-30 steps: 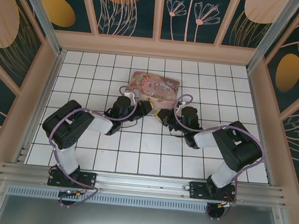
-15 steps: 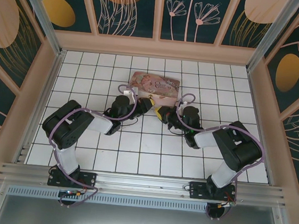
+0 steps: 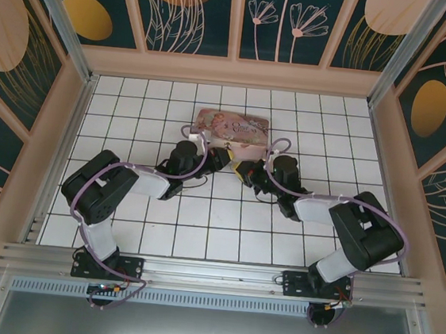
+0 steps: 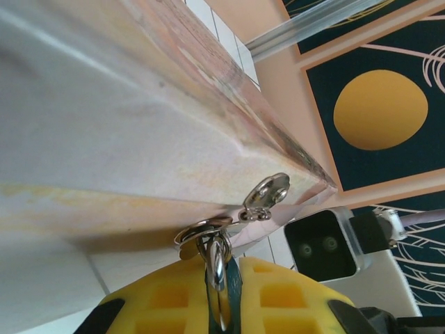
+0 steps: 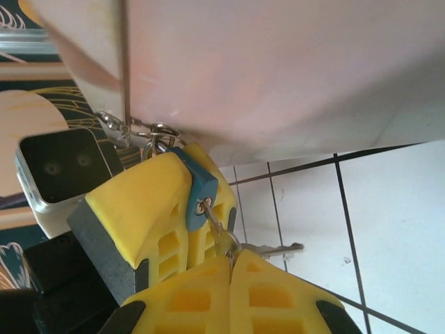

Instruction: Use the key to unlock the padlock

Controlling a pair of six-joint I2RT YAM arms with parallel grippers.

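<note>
Fingers first: the left fingers (image 4: 167,299) are closed on the padlock (image 5: 200,182), pinching its blue body from both sides. The right fingers (image 5: 188,303) are closed on the head of the key (image 5: 213,223), whose blade sits in the keyhole on the end face away from the shackle (image 4: 217,263). The padlock hangs by that thin shackle from the small hasp (image 4: 267,194) on the near side of the pink tin box (image 3: 231,126). The box stands toward the far middle of the worktop (image 3: 202,217), and both arms meet just in front of it.

I judge the padlock to be light, hard and stiff, with smooth faces that could slide in the grip once I twist. Its flat sides are the place to hold it, as the left fingers do, leaving the keyhole end free. The key is thin and stiff but could bend or skid if I torque it off-axis. The grip belongs on its broad head, with the turn kept along the blade. A second key (image 5: 274,248) dangles just beside it, apparently on the same ring, and may snag. The tin looks light too; a hard pull on the shackle could drag it across the tiles.
</note>
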